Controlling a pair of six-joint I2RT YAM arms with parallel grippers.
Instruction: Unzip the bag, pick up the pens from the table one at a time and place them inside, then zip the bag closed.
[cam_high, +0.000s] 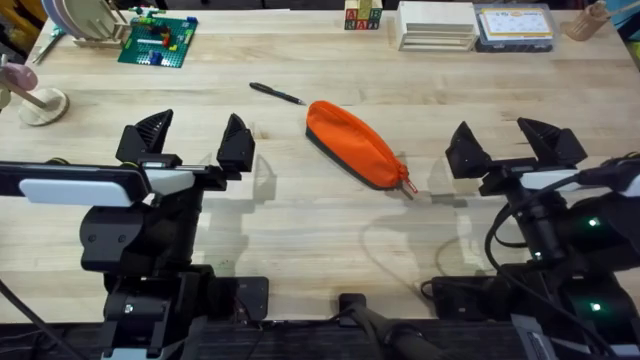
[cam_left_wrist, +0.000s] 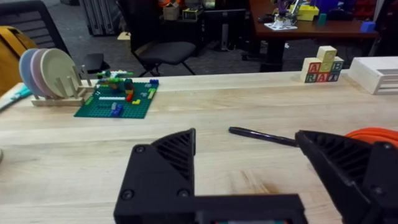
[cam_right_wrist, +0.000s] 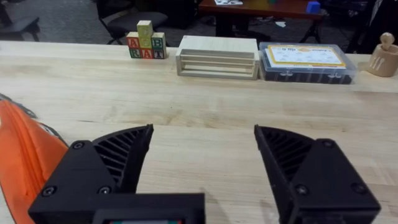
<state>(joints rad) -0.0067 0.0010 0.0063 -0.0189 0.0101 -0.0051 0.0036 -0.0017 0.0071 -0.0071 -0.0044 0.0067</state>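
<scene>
Bag (cam_high: 355, 144) lies zipped and slantwise mid-desk (cam_high: 300, 230), one pen (cam_high: 277, 93) just beyond it, both end effectors (cam_high: 195, 140) (cam_high: 515, 140) wide and empty; I'd pin the far end with the left, pinching the red pull tab (cam_high: 407, 186) squarely with the right.

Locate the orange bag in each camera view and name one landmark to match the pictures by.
Overhead: the bag lies mid-table, slanted, beyond both arms.
Left wrist: an orange sliver at the right edge, past the pen.
Right wrist: orange fabric at the left edge.
Shared landmark: the alphabet blocks.
</scene>
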